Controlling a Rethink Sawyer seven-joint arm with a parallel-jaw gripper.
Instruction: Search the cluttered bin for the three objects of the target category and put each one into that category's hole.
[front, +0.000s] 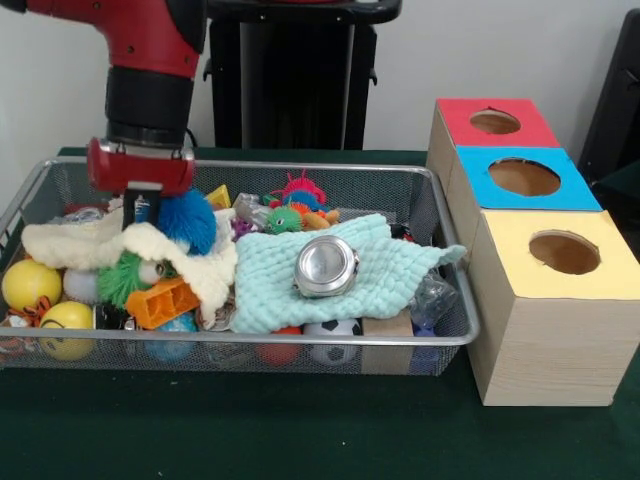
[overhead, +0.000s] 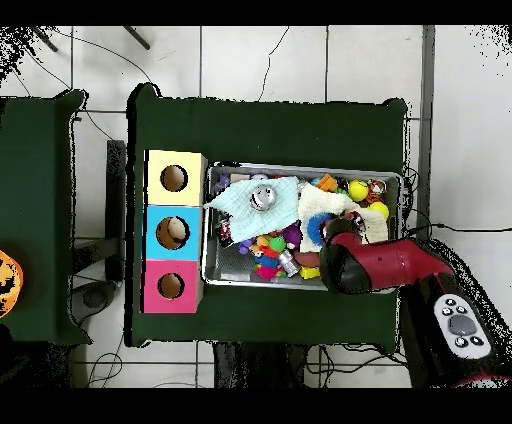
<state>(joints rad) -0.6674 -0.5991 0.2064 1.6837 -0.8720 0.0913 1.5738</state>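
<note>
The wire mesh bin (front: 250, 341) sits on the green table, full of toys and cloths; it also shows in the overhead view (overhead: 300, 284). The yellow-topped box's hole (front: 565, 252) is at the right, nearest the camera, and in the overhead view (overhead: 174, 178) at the left. My gripper (front: 137, 214) reaches down into the bin's far left part, beside a blue fuzzy ball (front: 188, 220) and just above a cream cloth (front: 110, 246). Whether it holds anything is hidden. In the overhead view the arm (overhead: 375, 265) covers it.
A mint cloth (front: 330, 290) with a round silver tin (front: 326, 266) on it covers the bin's middle. Yellow balls (front: 30, 283), a green fuzzy ball (front: 122, 279) and an orange block (front: 160, 302) lie at the left. Blue-topped (front: 524, 177) and red-topped (front: 495, 122) box holes stand behind the yellow one.
</note>
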